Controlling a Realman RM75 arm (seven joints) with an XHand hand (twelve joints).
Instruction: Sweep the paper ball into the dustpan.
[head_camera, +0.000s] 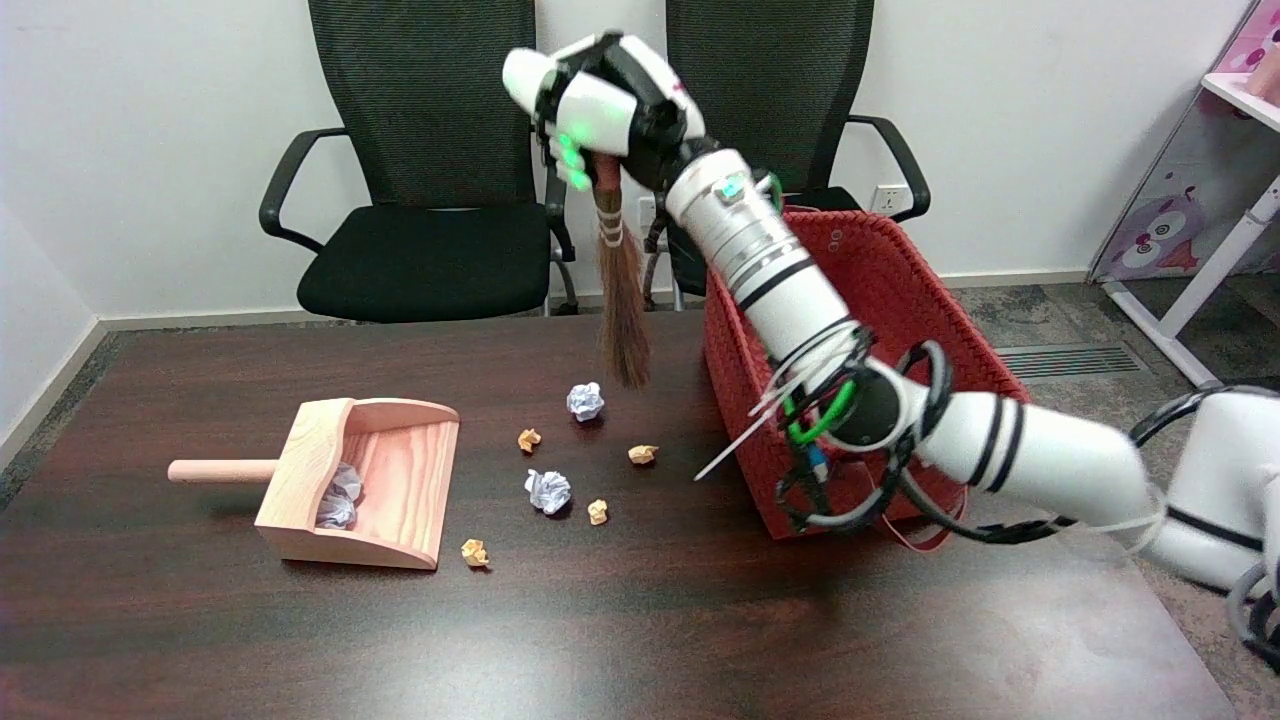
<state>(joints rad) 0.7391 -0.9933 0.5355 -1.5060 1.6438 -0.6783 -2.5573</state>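
Note:
My right hand (605, 110) is raised high over the table's far side and grips the top of a small brown brush (622, 300). The brush hangs bristles down, its tip just above and right of a white paper ball (586, 401). A second white paper ball (548, 490) lies nearer, mid-table. The wooden dustpan (400, 480) lies at the left, mouth facing right, handle pointing left. One white paper ball (338, 496) sits inside it against the back wall.
Several small yellow paper scraps (529, 439) lie scattered between the dustpan and a red woven basket (880, 300), which stands right of the brush under my forearm. Two black office chairs (430, 230) stand behind the table.

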